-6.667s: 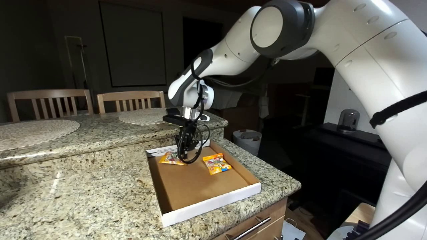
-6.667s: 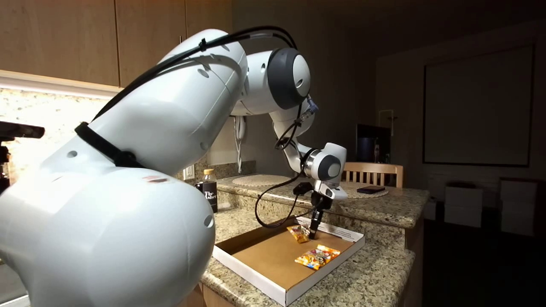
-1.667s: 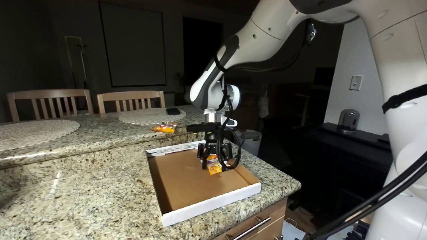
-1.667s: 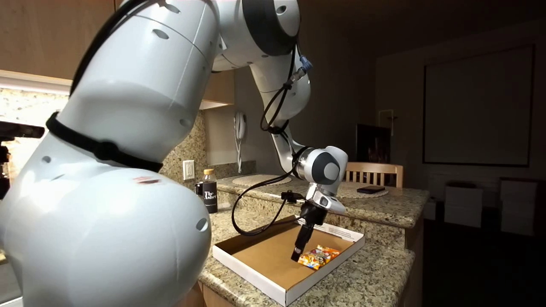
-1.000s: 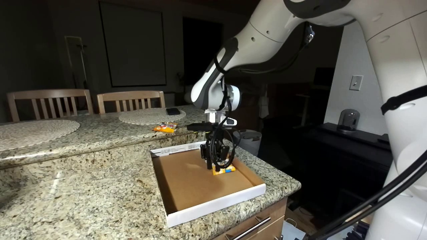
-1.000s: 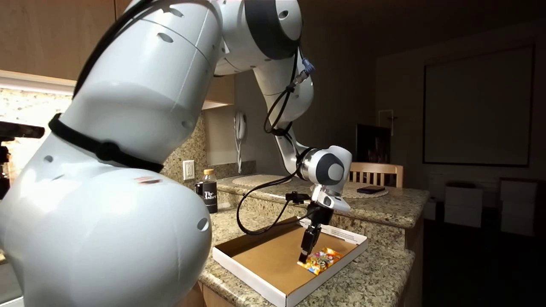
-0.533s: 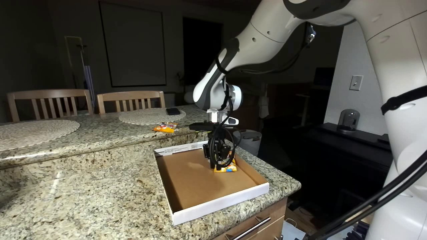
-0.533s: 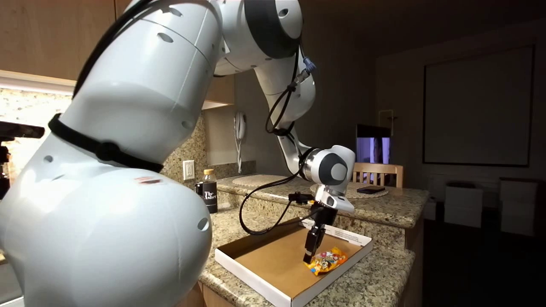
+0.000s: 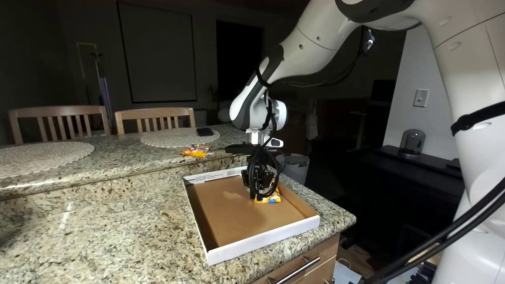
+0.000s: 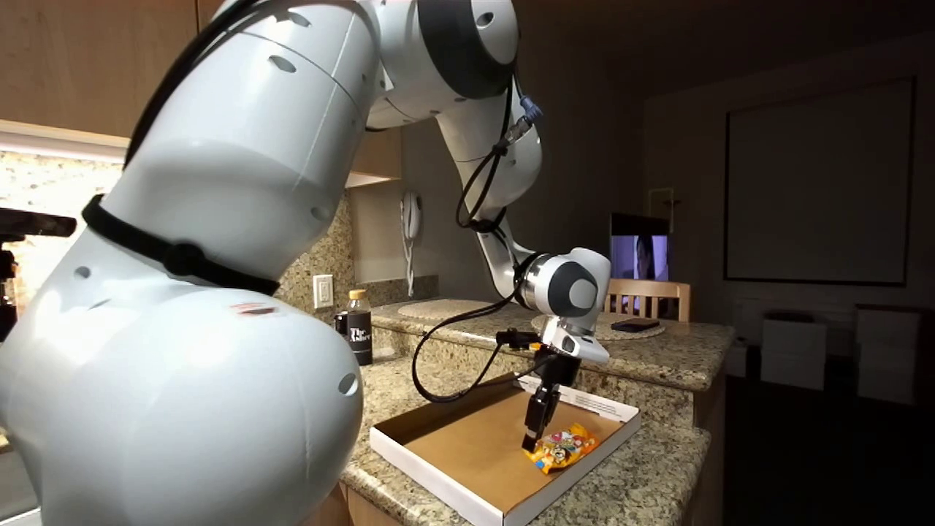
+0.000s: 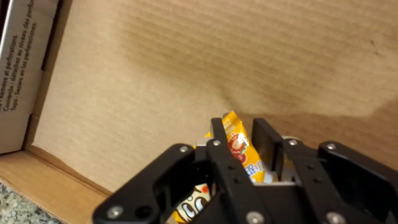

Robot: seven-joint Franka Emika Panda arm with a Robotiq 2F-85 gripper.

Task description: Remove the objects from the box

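Note:
The box (image 9: 264, 241), white-rimmed with a brown inside, sits on the granite counter; it also shows in an exterior view (image 10: 438, 476). One orange-yellow packet (image 10: 564, 447) lies in the box, rumpled, by one side wall. The other packet (image 9: 195, 150) lies on the raised ledge outside the box. My gripper (image 9: 255, 197) points down into the box at the packet's edge. In the wrist view the fingers (image 11: 238, 124) stand partly apart, with part of the packet (image 11: 239, 146) between them. The left finger lies against it; a gap shows at the right fingertip.
A raised granite ledge (image 9: 130, 167) runs behind the box, with round woven placemats (image 9: 47, 156) and a dark phone (image 9: 204, 131). A dark bottle (image 10: 359, 332) stands at the back. The counter's edge (image 9: 335, 227) is close beside the box.
One packet went from the box to the ledge. My gripper moved over to the remaining packet; its fingers came farther apart. Lately the box and that packet slid slightly right and the packet rumpled.

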